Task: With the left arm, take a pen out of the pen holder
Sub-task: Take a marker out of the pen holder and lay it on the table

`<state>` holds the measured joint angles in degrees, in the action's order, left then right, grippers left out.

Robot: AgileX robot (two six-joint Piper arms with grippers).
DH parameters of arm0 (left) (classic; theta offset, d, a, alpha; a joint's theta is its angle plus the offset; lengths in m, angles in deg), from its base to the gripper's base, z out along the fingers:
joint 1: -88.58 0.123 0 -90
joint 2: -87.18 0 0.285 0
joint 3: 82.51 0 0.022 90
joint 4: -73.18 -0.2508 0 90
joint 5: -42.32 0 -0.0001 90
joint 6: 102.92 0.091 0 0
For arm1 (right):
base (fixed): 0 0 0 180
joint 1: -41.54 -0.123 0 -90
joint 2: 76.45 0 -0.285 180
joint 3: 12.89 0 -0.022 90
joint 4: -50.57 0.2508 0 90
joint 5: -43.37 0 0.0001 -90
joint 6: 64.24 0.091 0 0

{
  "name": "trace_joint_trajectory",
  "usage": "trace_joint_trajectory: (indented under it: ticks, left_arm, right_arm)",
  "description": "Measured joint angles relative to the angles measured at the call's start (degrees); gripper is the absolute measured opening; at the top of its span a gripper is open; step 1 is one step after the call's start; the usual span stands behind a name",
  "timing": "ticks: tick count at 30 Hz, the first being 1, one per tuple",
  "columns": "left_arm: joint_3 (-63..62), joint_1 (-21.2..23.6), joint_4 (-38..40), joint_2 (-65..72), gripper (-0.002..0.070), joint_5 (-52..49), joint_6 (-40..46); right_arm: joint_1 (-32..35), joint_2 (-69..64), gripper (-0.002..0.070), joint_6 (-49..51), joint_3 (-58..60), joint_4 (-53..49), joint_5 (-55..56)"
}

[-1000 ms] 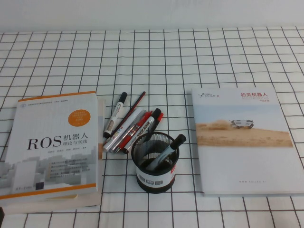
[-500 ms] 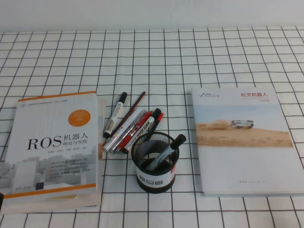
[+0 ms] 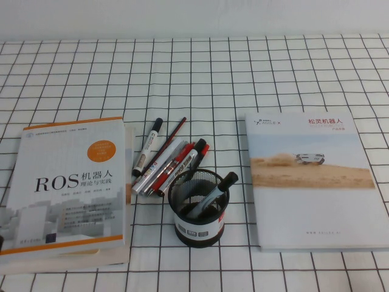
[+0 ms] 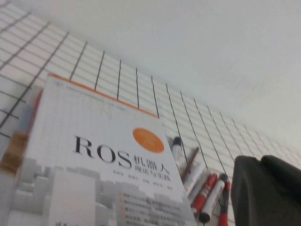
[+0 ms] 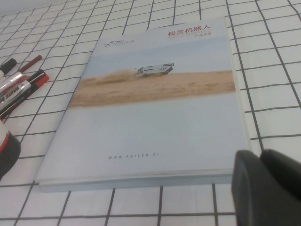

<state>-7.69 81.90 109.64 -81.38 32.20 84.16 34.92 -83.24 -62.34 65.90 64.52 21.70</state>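
A table under a white tablecloth [image 3: 213, 73] with a black grid, seen from above. Near the middle stands a black mesh pen holder [image 3: 197, 231], upright. 1 black-capped marker [image 3: 213, 194] leans inside it, cap up and tilted to the right (anything else in the holder is too dark to make out). Just beyond the holder on its far-left side, loose markers [image 3: 170, 167] and a thin red pencil [image 3: 169, 141] lie flat in a heap.

Left of the heap lies a white-and-orange ROS book [image 3: 70, 188]. Right of the holder, apart from it, lies a pale AgileX booklet [image 3: 313, 182] with a desert photo.

The left gripper [image 4: 260, 162] is at the near left by the ROS book, well apart from the pen holder, its jaws closed together and holding nothing. The right gripper [image 5: 260, 157] is at the near right, by the booklet's near edge; I cannot tell how it is set.
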Motion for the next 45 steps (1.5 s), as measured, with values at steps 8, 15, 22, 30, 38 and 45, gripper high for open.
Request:
trace_joint_trajectory:
  ticks: [8,15,22,30,38,45]
  left_arm:
    - [-18.18,0.0,-1.52,23.79,-0.0004,-16.47,10.27]
    - [-31.31,0.0,-1.13,42.89,-0.0004,-19.49,23.38]
    - [-36.65,-5.39,2.86,55.59,-0.0004,-16.78,31.36]
    - [-37.01,-21.57,2.66,61.77,-0.0004,-7.99,32.4]
    - [-32.9,-40.46,-15.03,64.08,-0.0004,11.89,14.79]
    - [-27.78,-43.98,-31.61,66.93,0.009,25.26,0.06]
  right_arm:
    - [0.0,0.0,-0.0012,0.0,0.0,0.0,0.0]
    - [0.0,0.0,-0.0012,0.0,0.0,0.0,0.0]
    - [0.0,0.0,-0.0013,0.0,0.0,0.0,0.0]
    - [0.0,0.0,-0.0013,0.0,0.0,0.0,0.0]
    - [0.0,0.0,-0.0013,0.0,0.0,0.0,0.0]
    - [0.0,0.0,-0.0013,0.0,0.0,0.0,0.0]
